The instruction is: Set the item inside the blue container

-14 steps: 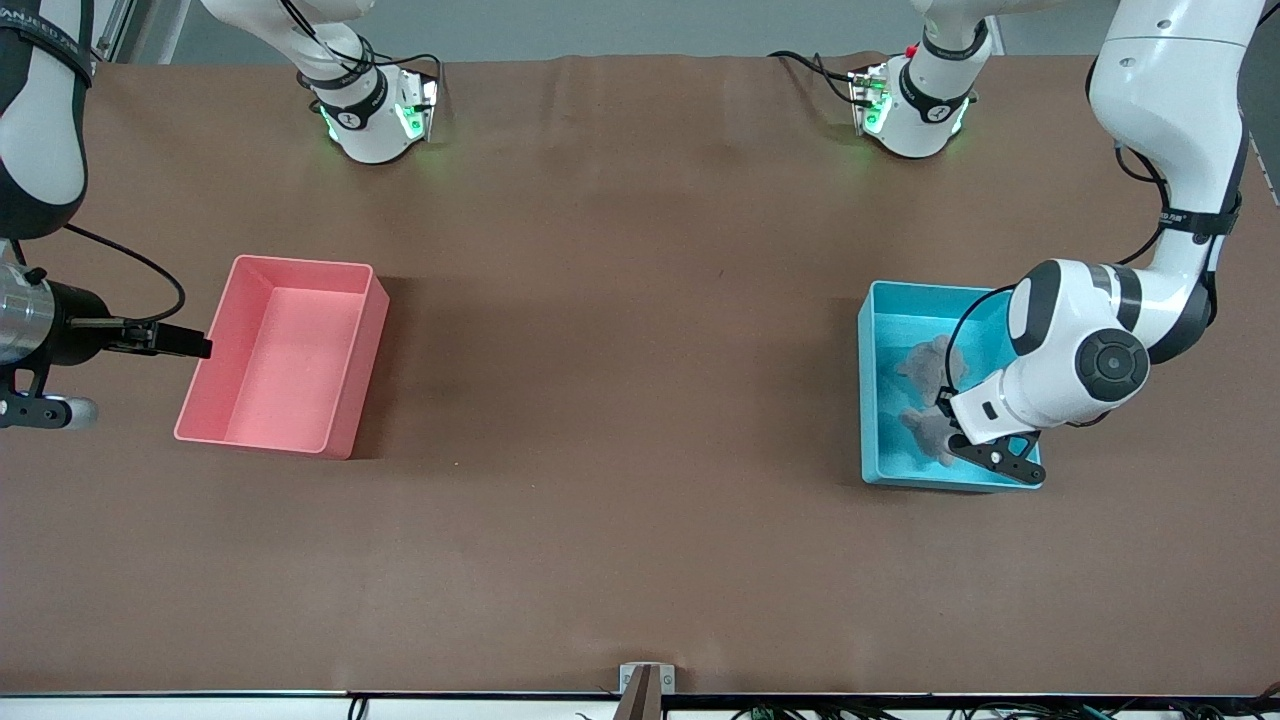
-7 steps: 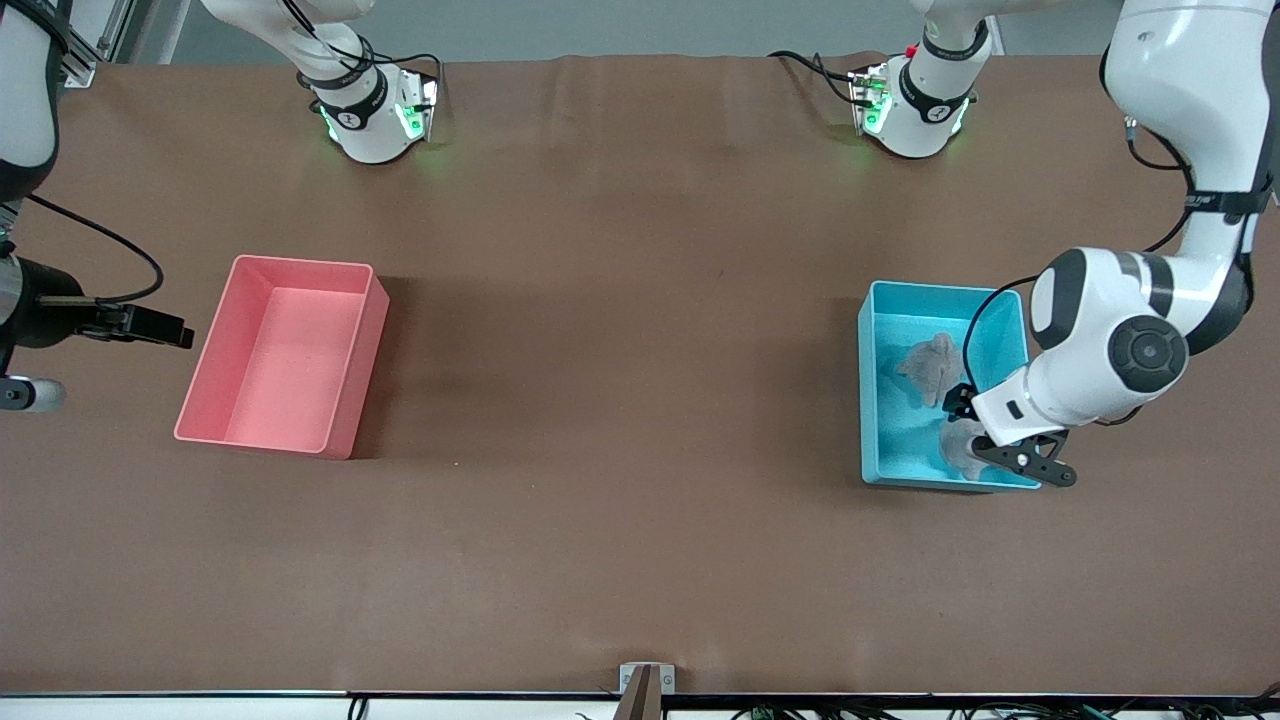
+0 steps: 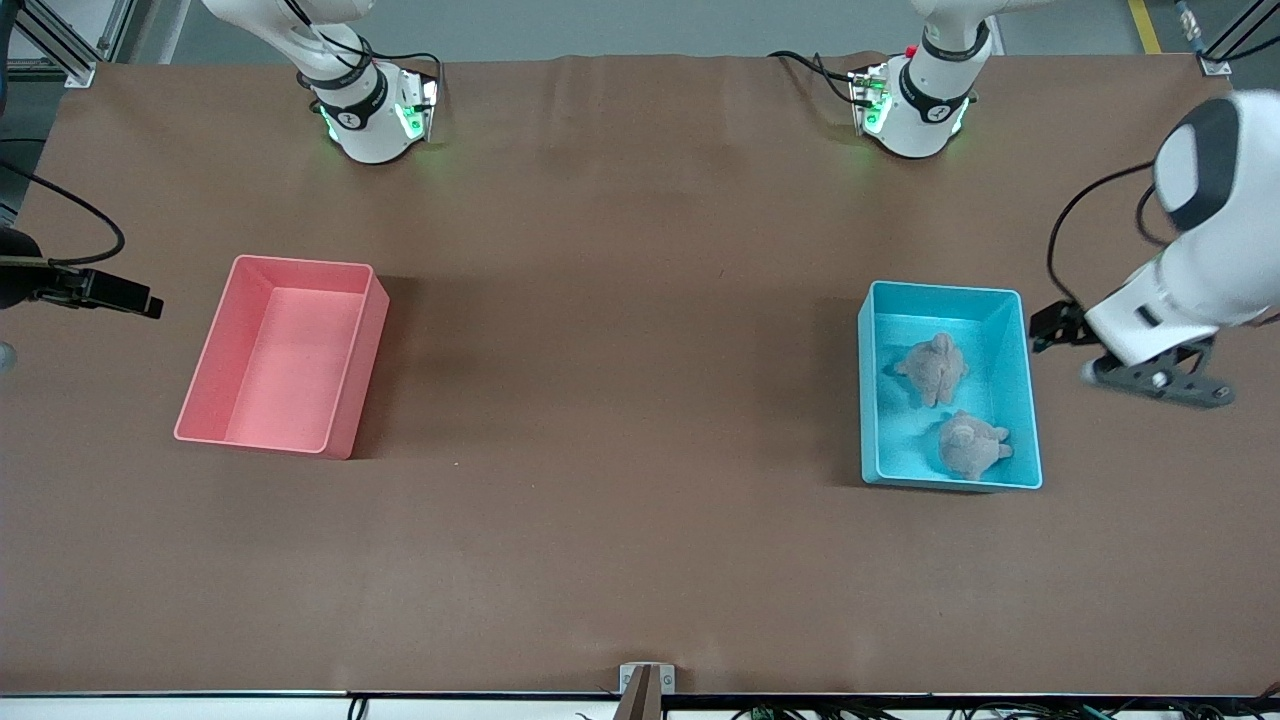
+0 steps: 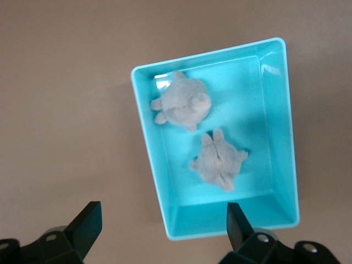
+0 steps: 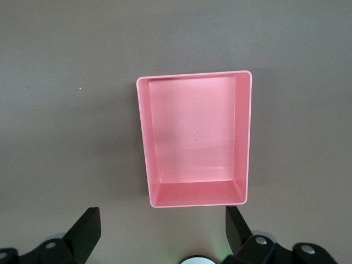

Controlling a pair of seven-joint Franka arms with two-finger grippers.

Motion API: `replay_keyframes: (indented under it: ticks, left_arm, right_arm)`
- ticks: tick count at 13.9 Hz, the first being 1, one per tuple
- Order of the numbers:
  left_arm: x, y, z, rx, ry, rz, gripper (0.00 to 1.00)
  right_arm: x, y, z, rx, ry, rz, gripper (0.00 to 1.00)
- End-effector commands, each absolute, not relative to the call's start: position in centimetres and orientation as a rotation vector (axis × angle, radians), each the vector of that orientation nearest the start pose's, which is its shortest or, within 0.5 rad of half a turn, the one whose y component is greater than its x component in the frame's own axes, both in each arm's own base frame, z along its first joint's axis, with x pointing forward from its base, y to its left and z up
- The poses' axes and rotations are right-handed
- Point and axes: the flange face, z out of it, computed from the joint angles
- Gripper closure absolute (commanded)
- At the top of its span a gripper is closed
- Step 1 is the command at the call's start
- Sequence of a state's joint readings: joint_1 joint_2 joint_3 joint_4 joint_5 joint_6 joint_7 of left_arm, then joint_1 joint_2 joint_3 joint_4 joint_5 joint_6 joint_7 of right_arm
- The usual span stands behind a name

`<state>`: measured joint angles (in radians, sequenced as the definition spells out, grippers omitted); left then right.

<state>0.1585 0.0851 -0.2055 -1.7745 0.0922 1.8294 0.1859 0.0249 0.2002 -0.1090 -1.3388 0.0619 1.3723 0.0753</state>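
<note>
Hovering at the right arm's end of the table, the right gripper [image 5: 159, 234] hangs with its fingers spread wide and empty, looking down on the pink bin [image 3: 283, 355], which holds nothing. That bin sits on the brown table [image 3: 620, 300], well apart from the blue container [image 3: 948, 385], which lies toward the left arm's end. Two grey plush toys rest inside the blue container: one plush toy [image 3: 932, 368] lies farther from the front camera, the other plush toy [image 3: 971, 447] nearer to it, close to the container's wall. The two toys lie just beside each other and neither is held. Up in the air over bare table beside the blue container, at the left arm's end, the left gripper [image 4: 162, 228] is released, its black fingers [image 4: 88, 223] parted and gripping nothing; its wrist view takes in the whole container with both toys.
</note>
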Motion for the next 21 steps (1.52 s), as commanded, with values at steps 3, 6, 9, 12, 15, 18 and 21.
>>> replay_keyframes:
  ticks: [3,6,9,12,15,18,21]
  left_arm:
    - [55.8,-0.3,59.5,-3.109,0.075,0.029,0.00]
    - [55.6,-0.2,63.4,-3.114,0.045,-0.031,0.00]
    - [55.5,3.2,64.6,-3.203,-0.043,-0.055,0.00]
    - [55.9,3.9,63.9,-3.217,-0.071,-0.038,0.00]
    - [56.1,2.8,63.8,-3.217,-0.044,-0.034,0.00]
    - [56.3,2.2,63.6,-3.219,-0.027,-0.038,0.00]
    - [56.4,1.6,63.6,-3.216,-0.010,-0.035,0.00]
  right_arm:
    - [54.6,-3.7,61.8,-3.076,0.209,0.191,0.00]
    - [53.9,-4.0,62.8,-3.123,0.117,0.146,0.00]
    - [53.1,-4.4,63.8,-3.121,0.109,0.131,0.00]
    - [52.3,-4.5,64.8,-3.120,0.108,0.117,0.00]
    - [51.9,-4.8,65.2,-3.120,0.103,0.111,0.00]
    - [51.3,-4.7,65.8,-3.119,0.096,0.116,0.00]
    - [50.5,-4.4,66.5,-3.117,0.083,0.126,0.00]
